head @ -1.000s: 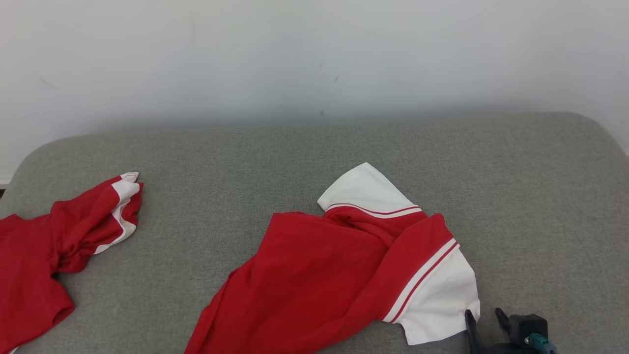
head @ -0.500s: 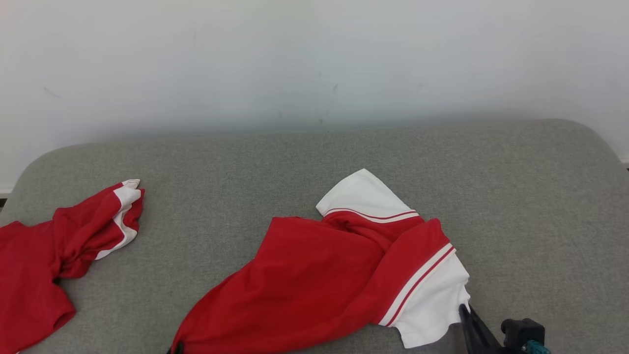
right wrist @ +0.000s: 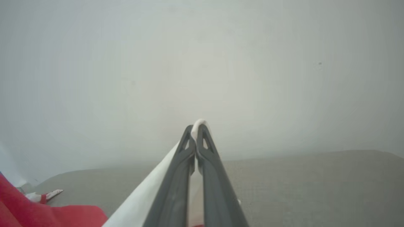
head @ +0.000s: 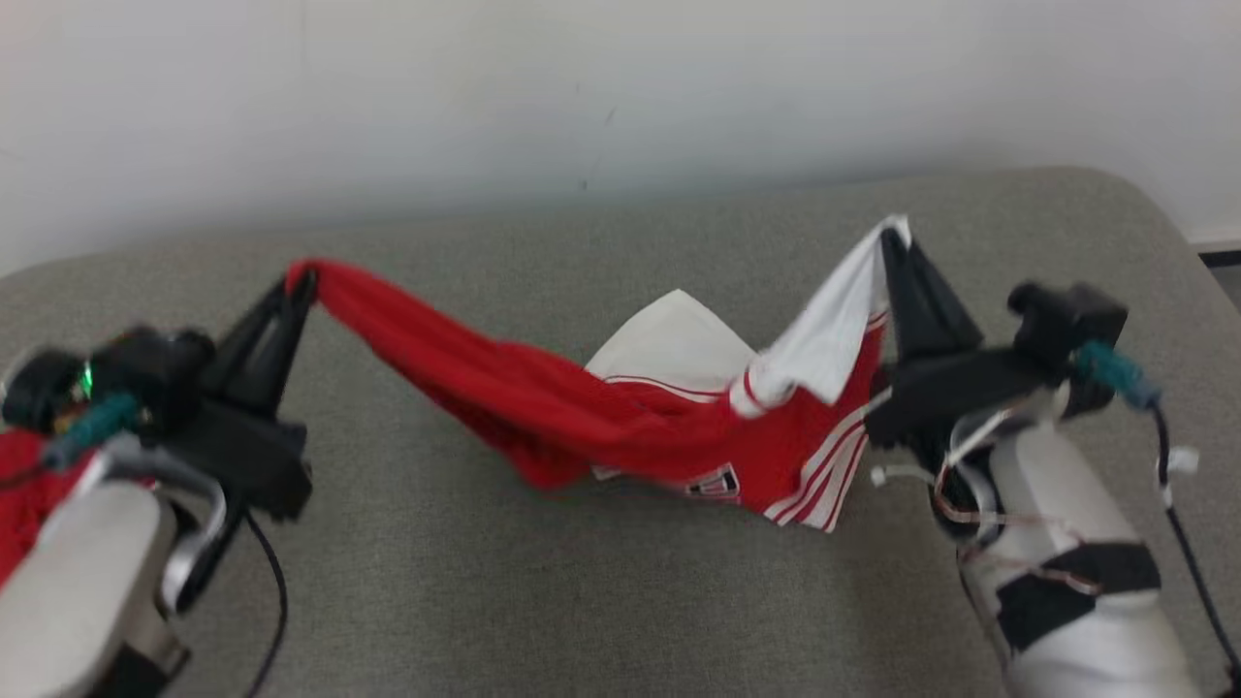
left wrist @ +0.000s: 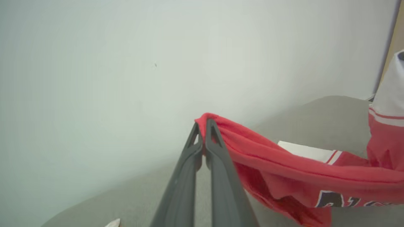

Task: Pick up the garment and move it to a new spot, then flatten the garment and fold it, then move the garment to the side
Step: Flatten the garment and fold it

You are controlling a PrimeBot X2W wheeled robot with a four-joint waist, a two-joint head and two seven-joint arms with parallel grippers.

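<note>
Over the grey cushion [head: 620, 601] the red-and-white jersey [head: 582, 417] was strung up by both ends, middle sagging low. Its red edge was pinched in the left gripper [head: 305, 279], its white sleeve clamped in the right gripper [head: 892, 237], both above the cushion.
</note>
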